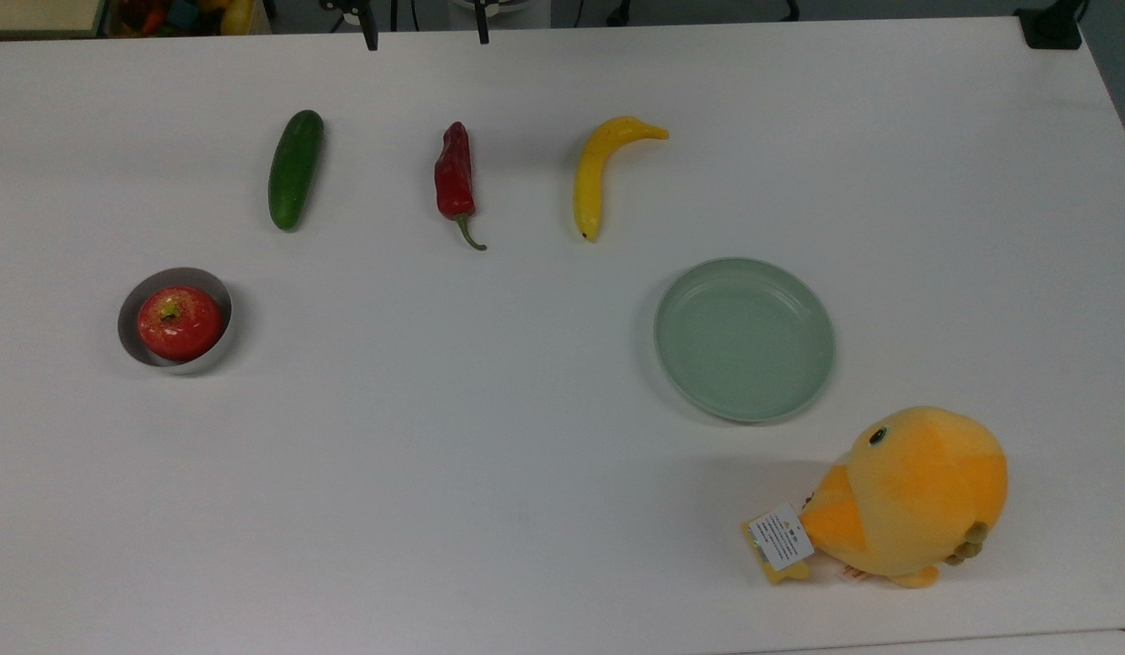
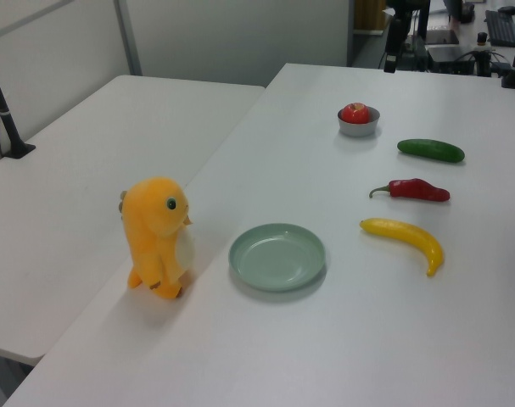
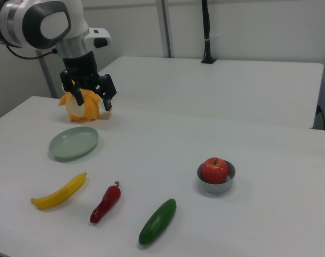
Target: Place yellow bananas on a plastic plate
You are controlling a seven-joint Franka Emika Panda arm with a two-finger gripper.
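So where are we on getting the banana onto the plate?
Nothing looks done: the banana lies on the table beside the red pepper, apart from the empty mint plate. Nothing is in hand; the gripper hangs open in the air. Left: reach down, grasp the banana, carry it to the plate, release.

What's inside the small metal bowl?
A red apple sits in the metal bowl, stem up, nearly filling it. The bowl's floor is covered by the apple.
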